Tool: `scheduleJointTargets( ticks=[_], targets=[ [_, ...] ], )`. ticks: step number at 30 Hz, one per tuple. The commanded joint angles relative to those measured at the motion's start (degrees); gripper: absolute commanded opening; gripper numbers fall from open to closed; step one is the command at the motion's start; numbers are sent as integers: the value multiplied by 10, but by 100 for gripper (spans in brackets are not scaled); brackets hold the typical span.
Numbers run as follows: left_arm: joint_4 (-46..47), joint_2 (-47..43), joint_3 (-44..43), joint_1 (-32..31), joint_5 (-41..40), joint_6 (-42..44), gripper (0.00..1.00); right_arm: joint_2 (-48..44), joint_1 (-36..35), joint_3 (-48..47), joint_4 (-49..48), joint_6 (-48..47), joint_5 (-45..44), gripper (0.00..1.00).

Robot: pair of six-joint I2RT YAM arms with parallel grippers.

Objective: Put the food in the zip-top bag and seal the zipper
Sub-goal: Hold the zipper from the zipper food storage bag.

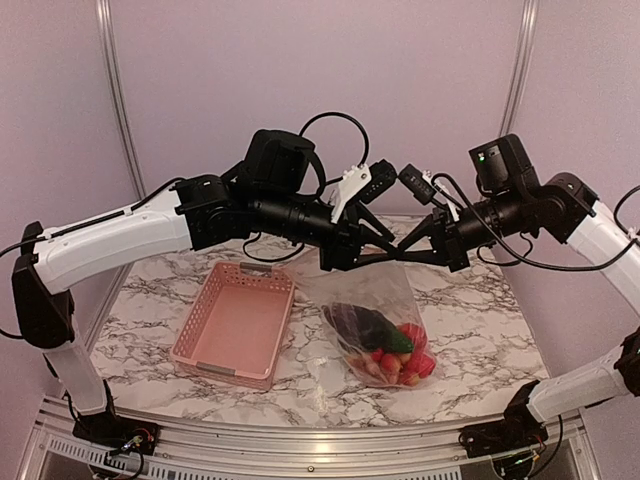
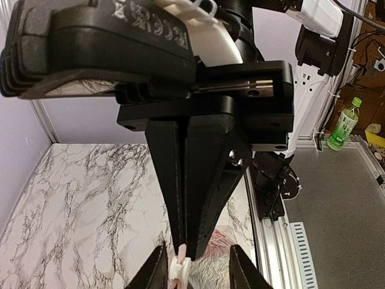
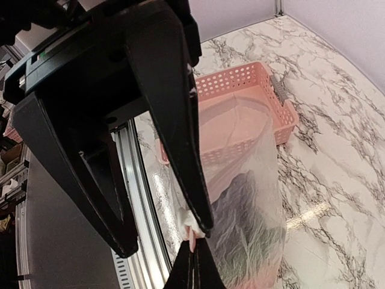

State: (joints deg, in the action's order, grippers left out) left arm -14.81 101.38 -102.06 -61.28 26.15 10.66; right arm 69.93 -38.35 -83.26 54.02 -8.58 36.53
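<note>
The clear zip-top bag (image 1: 372,298) hangs above the table between both raised grippers. The food (image 1: 385,345) lies in its bottom: a dark eggplant, a green cucumber and red pieces. My right gripper is shut on the pale pink zipper (image 2: 180,253) at the bag's mouth. My left gripper is open, its fingers apart on either side of the strip. A small white slider (image 2: 178,269) (image 3: 194,218) sits on the zipper between them, next to one finger. The bag also shows in the right wrist view (image 3: 249,205).
The pink plastic basket (image 1: 235,320) (image 3: 240,90) stands empty on the marble table, just left of the bag. The metal table rail (image 2: 271,241) runs along the near edge. A green bottle (image 2: 344,123) stands off the table.
</note>
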Motion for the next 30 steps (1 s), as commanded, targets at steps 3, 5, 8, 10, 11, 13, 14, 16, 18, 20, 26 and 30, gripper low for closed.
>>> scheduleJointTargets(
  ticks=[3, 5, 8, 10, 11, 13, 14, 16, 18, 20, 26, 30],
  targets=[
    [1, 1, 18, 5, -4, -2, 38, 17, -31, -37, -3, -14, -9, 0],
    [3, 0, 19, 6, -13, 0, 44, 20, -35, -40, 1, -14, -9, 0],
    [-2, -2, 12, 8, -14, 6, 43, 19, -37, -45, 4, -14, -8, 0],
    [-8, -4, 13, 12, -8, 8, 40, 19, -37, -48, 5, -14, -9, 0],
    [-11, -4, 15, 13, -4, 8, 38, 19, -37, -49, 6, -14, -10, 0],
    [-15, -8, 22, 16, 3, 4, 34, 18, -37, -51, 7, -14, -12, 0],
    [-15, -8, 25, 17, 7, 1, 32, 18, -37, -52, 7, -14, -12, 0],
    [-19, -10, 28, 18, 14, -4, 28, 17, -37, -50, 7, -14, -13, 0],
    [-19, -10, 29, 18, 14, -7, 26, 16, -37, -47, 6, -14, -15, 0],
    [-20, -10, 28, 19, 16, -9, 24, 16, -37, -47, 6, -15, -17, 0],
    [-22, -12, 29, 20, 21, -14, 20, 15, -37, -48, 8, -15, -22, 0],
    [-20, -16, 35, 21, 24, -21, 20, 13, -37, -46, 10, -14, -26, 0]
  ],
)
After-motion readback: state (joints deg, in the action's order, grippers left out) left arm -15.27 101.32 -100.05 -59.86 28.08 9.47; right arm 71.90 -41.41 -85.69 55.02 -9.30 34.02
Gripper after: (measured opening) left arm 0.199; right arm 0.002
